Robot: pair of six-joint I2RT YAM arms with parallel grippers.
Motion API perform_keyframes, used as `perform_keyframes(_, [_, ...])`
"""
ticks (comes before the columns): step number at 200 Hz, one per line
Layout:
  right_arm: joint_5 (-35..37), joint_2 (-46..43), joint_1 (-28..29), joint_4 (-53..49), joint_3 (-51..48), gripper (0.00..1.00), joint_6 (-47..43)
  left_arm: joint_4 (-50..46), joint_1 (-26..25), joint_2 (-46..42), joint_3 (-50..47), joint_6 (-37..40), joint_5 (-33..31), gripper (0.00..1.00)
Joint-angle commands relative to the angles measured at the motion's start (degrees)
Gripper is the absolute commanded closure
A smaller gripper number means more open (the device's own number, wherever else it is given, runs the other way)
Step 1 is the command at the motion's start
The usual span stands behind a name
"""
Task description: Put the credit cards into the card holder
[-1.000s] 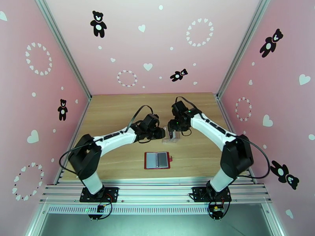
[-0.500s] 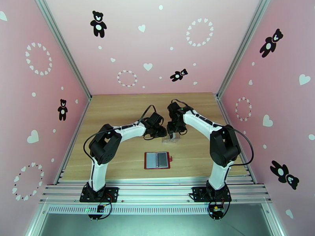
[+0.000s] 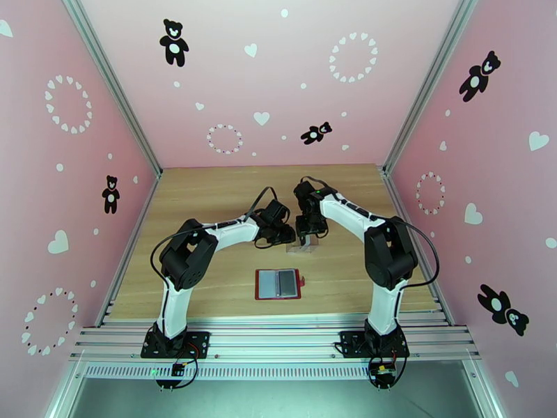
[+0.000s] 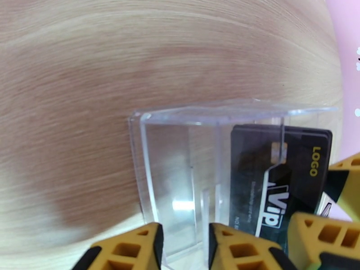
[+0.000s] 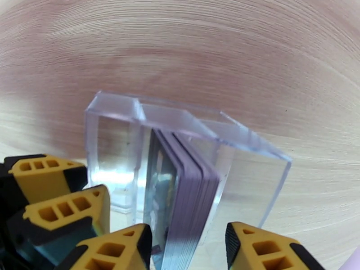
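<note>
L gripper (image 4: 182,241) astride tray (image 4: 180,118) wall, grip unclear | R gripper (image 5: 186,237) open round cards (image 5: 191,176) | arms (image 3: 230,231) folded tighter vs 1s ago

Pink walls all round: the back wall (image 3: 278,85), the left wall (image 3: 63,168) and the right wall (image 3: 487,168), each dotted with black teddy bears (image 3: 174,42), white hearts (image 3: 261,118) and rings of hearts (image 3: 353,57). Silver posts (image 3: 111,85) climb from both far corners. Below lies a light wooden table (image 3: 209,196), evenly and softly lit. Along its near edge run silver rails (image 3: 278,339), then a grey panel (image 3: 278,398).
</note>
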Motion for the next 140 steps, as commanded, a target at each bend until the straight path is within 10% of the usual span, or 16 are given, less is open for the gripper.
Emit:
perform_keyframes(1, [3.5, 1.6, -0.1, -2.9, 1.6, 0.52, -0.6, -0.7, 0.5, 1.1, -0.7, 0.3, 0.4, 0.68])
perform_keyframes(140, [5.9, -1.3, -0.2, -6.5, 3.2, 0.70, -1.4, -2.0, 0.6, 1.0, -0.1, 1.0, 0.3, 0.69])
